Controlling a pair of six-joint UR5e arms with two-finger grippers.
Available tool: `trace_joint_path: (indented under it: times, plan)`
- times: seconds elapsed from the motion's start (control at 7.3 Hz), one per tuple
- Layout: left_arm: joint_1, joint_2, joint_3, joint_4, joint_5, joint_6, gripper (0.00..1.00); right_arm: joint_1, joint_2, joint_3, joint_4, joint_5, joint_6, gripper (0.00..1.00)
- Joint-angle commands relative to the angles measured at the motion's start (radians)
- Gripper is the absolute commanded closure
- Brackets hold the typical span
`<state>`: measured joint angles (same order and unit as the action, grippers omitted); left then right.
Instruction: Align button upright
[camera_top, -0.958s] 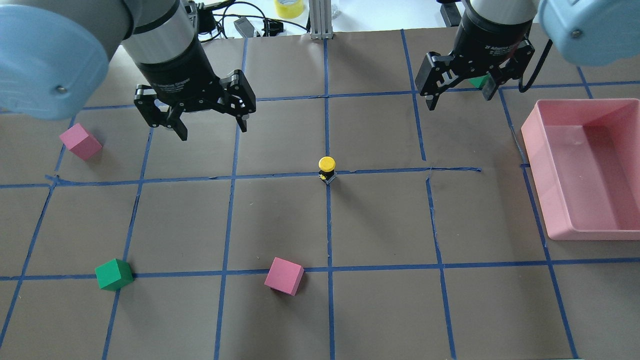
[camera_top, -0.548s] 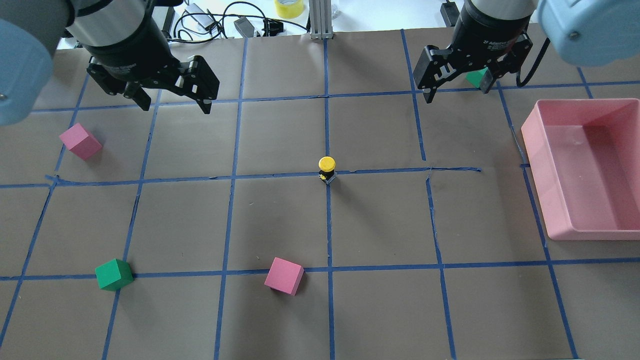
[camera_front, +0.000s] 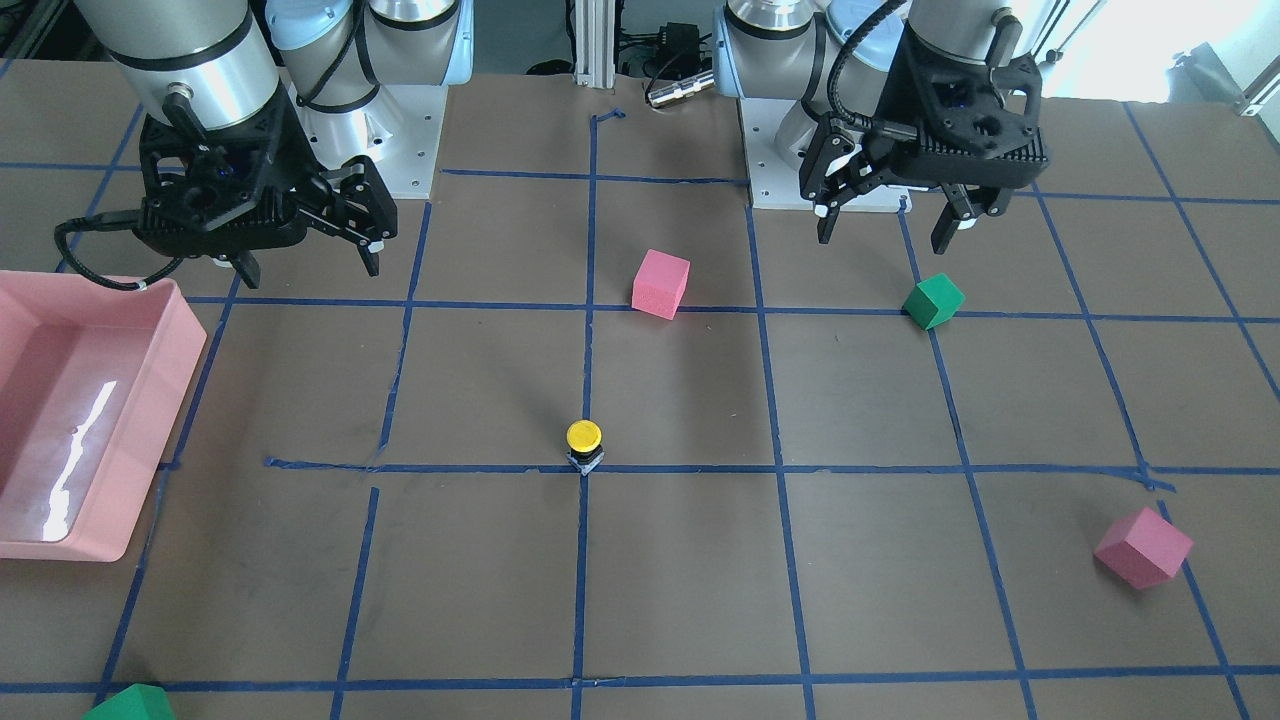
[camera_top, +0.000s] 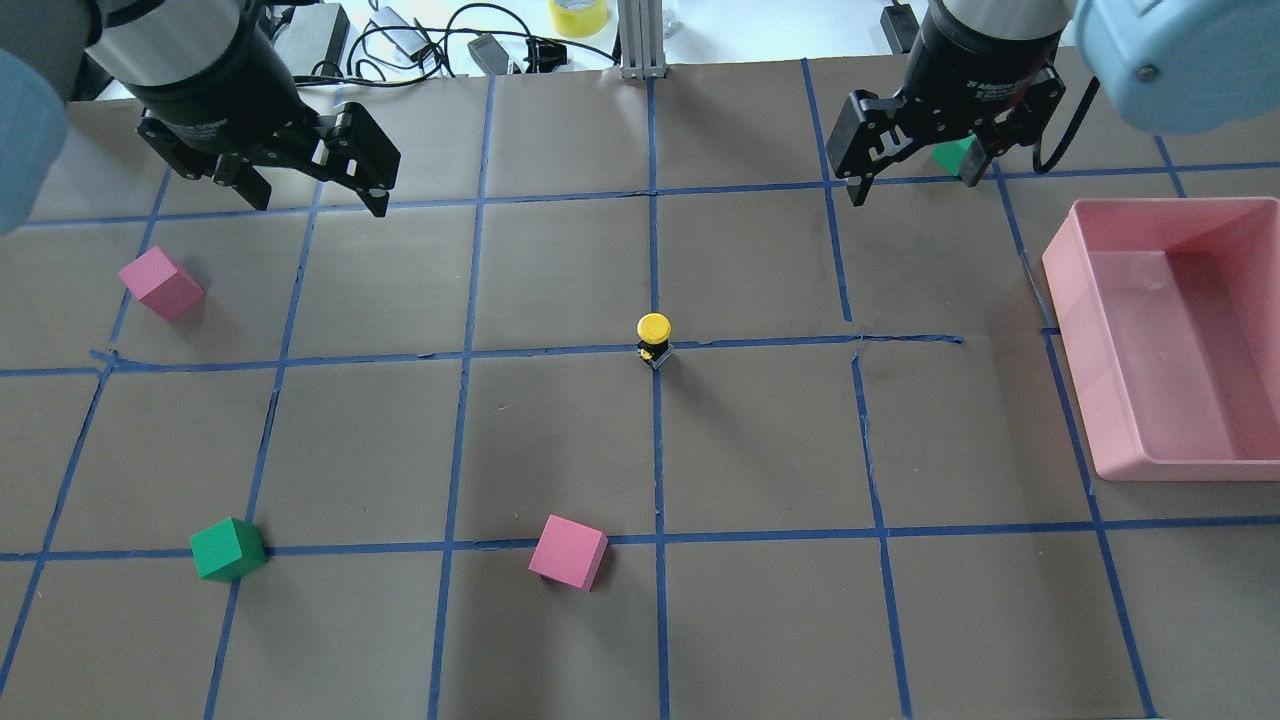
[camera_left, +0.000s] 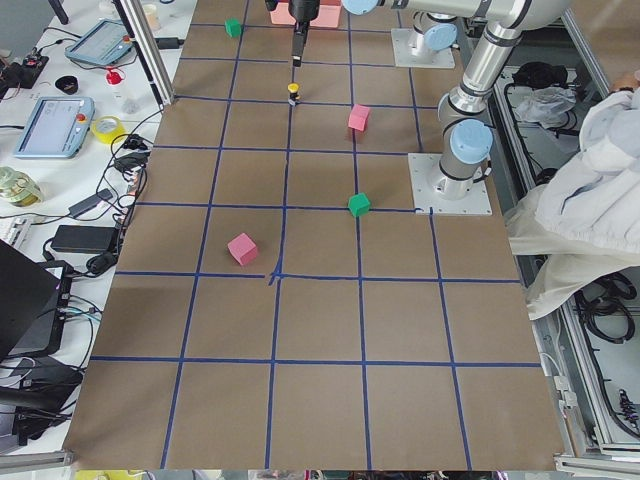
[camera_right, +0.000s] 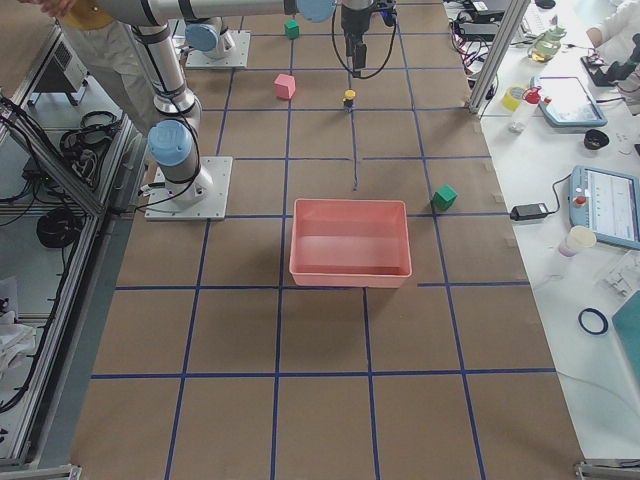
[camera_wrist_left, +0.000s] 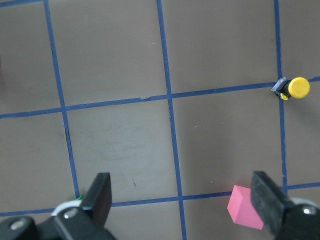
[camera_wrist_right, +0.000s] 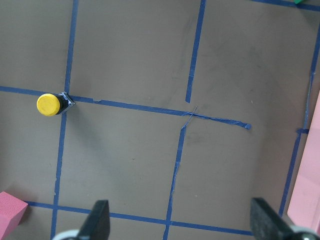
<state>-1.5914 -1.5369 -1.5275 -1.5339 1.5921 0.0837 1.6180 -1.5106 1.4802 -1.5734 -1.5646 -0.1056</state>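
At the middle of the bench (camera_front: 700, 580), the front-facing view shows the push-button switch (camera_front: 584, 445) standing upright on a tape crossing (camera_front: 583, 467), yellow cap up. Overhead, the left jaws and right jaws hang wide apart and empty, well clear of it. Both wrist views show it off to one side. It looks light, rigid and top-heavy. The black body under the slick cap seems the best hold.

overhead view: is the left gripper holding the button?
No, the button stands free with nothing gripping it, and the left gripper hangs open well away from it.
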Motion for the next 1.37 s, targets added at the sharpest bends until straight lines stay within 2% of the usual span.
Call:
trace_joint_path:
  times: [0.0,0.14,1.23]
  plan:
    - [0.001,-0.003,-0.028,0.001,-0.032,-0.001,0.0,-0.001,0.0,0.0,-0.002,0.0,-0.006,0.0]
    - [0.001,-0.002,-0.04,0.006,-0.064,0.002,0.0,-0.001,0.0,0.0,-0.004,0.0,-0.005,0.0]
    - [0.002,0.009,-0.045,0.041,-0.046,-0.009,0.0,-0.001,-0.002,0.002,-0.004,0.001,-0.005,0.0]
